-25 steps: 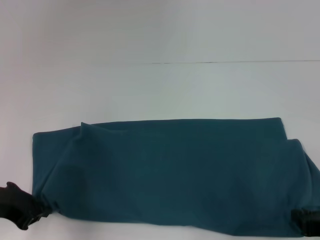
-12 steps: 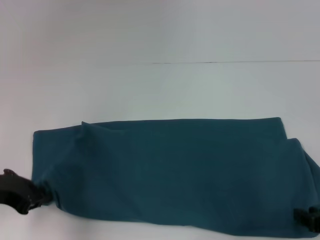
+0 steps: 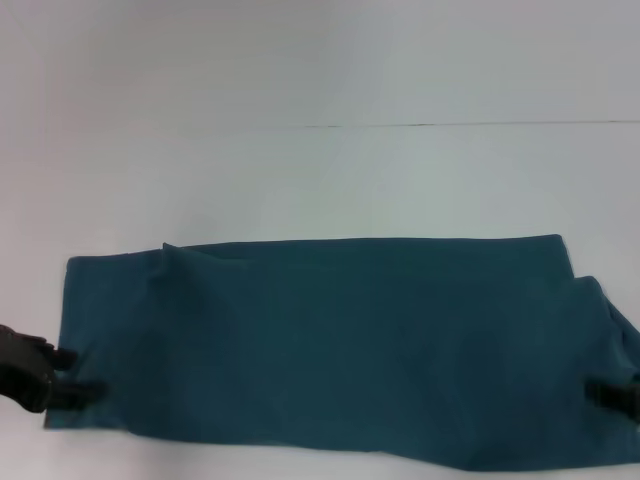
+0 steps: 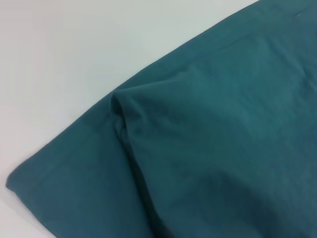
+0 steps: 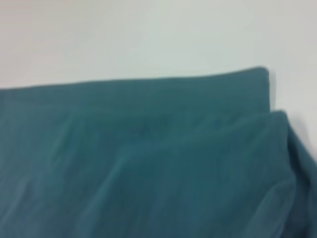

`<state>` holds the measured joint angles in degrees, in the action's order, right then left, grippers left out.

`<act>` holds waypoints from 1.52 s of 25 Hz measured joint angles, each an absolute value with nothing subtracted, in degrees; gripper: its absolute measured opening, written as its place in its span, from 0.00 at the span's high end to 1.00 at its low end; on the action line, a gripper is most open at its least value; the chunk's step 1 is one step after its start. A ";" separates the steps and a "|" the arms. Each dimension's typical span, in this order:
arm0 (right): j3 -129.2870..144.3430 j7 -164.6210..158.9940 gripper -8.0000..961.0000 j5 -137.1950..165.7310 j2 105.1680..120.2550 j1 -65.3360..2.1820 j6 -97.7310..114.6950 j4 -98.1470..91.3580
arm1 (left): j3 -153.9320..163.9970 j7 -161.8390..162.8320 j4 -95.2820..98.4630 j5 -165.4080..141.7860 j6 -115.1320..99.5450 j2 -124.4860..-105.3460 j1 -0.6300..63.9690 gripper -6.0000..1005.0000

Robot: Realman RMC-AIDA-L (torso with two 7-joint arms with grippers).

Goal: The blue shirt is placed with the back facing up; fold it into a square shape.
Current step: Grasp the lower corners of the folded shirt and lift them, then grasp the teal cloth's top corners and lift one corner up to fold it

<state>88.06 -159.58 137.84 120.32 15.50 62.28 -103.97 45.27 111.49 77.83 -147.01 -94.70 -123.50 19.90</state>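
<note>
- White tabletop (image 3: 320,180) fills the upper half of the head view, broken only by a thin dark seam line (image 3: 450,124) crossing the upper half from the middle to the right edge.
- Nearest, at the lower left edge of the head view, the left gripper (image 3: 66,377) sits at the near left corner of the blue shirt (image 3: 330,350); its dark fingers reach onto the cloth edge, but I cannot tell whether they are pinching it or merely lying against it.
- At the lower right edge of the same view, the right gripper (image 3: 605,392) shows only as a dark tip against the shirt's near right end, mostly cut off by the frame; whether it is open or closed cannot be told.
- The blue shirt lies flat on the table as a long band across the lower half of the head view, reaching from near the left edge to the right edge, plain side up with no lettering showing.
- Its near edge bows slightly toward the bottom of the frame at the lower right.
- In the left wrist view, a raised crease (image 4: 124,114) runs through the cloth, with a stitched hem (image 4: 59,158) along the edge beside the bare table.
- In the right wrist view, two layers of the shirt overlap at the right, the upper layer's rounded corner (image 5: 280,119) lying just short of the lower layer's corner (image 5: 262,74).
- Farther back in the head view, the shirt's far edge (image 3: 380,240) runs nearly straight, with a small peaked fold (image 3: 170,250) toward its left end.
</note>
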 joint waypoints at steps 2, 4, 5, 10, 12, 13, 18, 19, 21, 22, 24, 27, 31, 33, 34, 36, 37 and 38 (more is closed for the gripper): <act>86.86 -159.38 0.45 136.94 120.32 14.93 62.90 -104.52 | 45.25 111.49 79.22 -147.03 -95.59 -123.50 19.65 0.54; 85.11 -158.87 0.45 135.83 120.27 14.15 63.75 -104.95 | 45.26 111.50 81.19 -147.04 -96.75 -123.59 19.37 0.49; 84.22 -158.61 0.45 135.21 120.26 13.66 64.24 -105.11 | 45.23 111.50 82.33 -147.04 -97.38 -123.65 19.23 0.46; 80.57 -157.67 0.45 133.55 120.23 11.09 65.83 -105.25 | 45.16 112.08 87.01 -146.71 -98.90 -123.89 18.71 0.24; 79.01 -157.21 0.45 132.53 120.23 10.01 66.01 -105.27 | 45.17 112.36 87.86 -145.80 -98.14 -124.03 18.90 0.19; 78.20 -156.90 0.45 131.94 120.23 9.31 65.98 -105.27 | 45.22 112.50 87.82 -145.40 -97.36 -124.10 19.15 0.17; 76.44 -154.99 0.45 129.65 120.27 5.01 65.12 -104.97 | 45.64 114.75 82.53 -143.89 -90.29 -124.15 22.78 0.13; 76.56 -153.60 0.45 129.64 120.27 2.72 64.81 -104.39 | 45.48 115.34 80.90 -143.89 -89.04 -124.01 24.02 0.13; 76.72 -152.54 0.45 129.76 120.29 1.27 64.36 -103.65 | 45.17 116.68 77.98 -144.49 -87.65 -123.64 26.82 0.13; 76.76 -151.72 0.45 129.88 120.29 0.39 63.92 -102.96 | 45.10 117.65 76.59 -145.00 -87.21 -123.34 28.36 0.13; 76.83 -148.07 0.45 129.99 120.28 -1.72 61.65 -100.69 | 45.08 120.03 74.65 -145.97 -87.04 -122.59 31.08 0.14; 77.37 -141.16 0.45 130.01 120.29 -2.93 56.30 -97.83 | 45.10 125.19 73.00 -146.46 -87.60 -121.09 34.50 0.14; 77.04 -135.48 0.45 128.35 120.26 -4.84 47.77 -92.11 | 45.18 133.40 71.07 -147.02 -85.95 -118.62 37.73 0.14; 75.55 -133.22 0.45 126.75 120.19 -6.91 46.09 -88.49 | 45.25 134.60 68.48 -147.09 -85.38 -117.24 39.30 0.14; 74.29 -131.02 0.45 125.65 120.18 -9.15 45.74 -85.31 | 45.24 134.82 67.09 -147.11 -85.08 -116.57 40.14 0.14; 73.74 -129.85 0.45 125.35 120.17 -10.50 45.63 -83.31 | 45.43 135.68 61.75 -147.68 -83.59 -114.70 42.56 0.14; 73.36 -128.96 0.45 125.16 120.16 -11.76 45.44 -81.52 | 45.62 136.01 58.96 -148.23 -82.81 -113.97 43.75 0.14; 73.14 -128.21 0.45 125.11 120.16 -12.89 45.37 -79.92 | 45.65 136.20 56.55 -148.85 -81.79 -113.30 44.77 0.14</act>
